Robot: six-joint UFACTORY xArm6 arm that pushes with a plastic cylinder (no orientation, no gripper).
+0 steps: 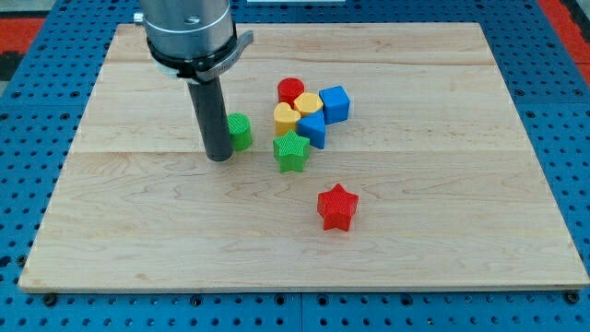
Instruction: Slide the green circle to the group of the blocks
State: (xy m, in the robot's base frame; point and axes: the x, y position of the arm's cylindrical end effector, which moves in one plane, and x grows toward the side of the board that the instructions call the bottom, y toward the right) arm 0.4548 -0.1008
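While the rod stood upright on the table (pixel 138 240), my tip (pixel 219 159) rested just left of the green circle (pixel 240 131), touching it or nearly so. No jaws exist on this rig (only the bare rod), so nothing was clasped. The circle lay left of the group: green star (pixel 291 151), yellow heart (pixel 287 115), yellow block (pixel 308 101), red cylinder (pixel 291 89), blue cube (pixel 336 103) and another blue block (pixel 314 130). A red star (pixel 337 207) sat apart, nearer. With tip, circle and group roughly in line, a rightward push seemed called for; a gap to the green star remained.
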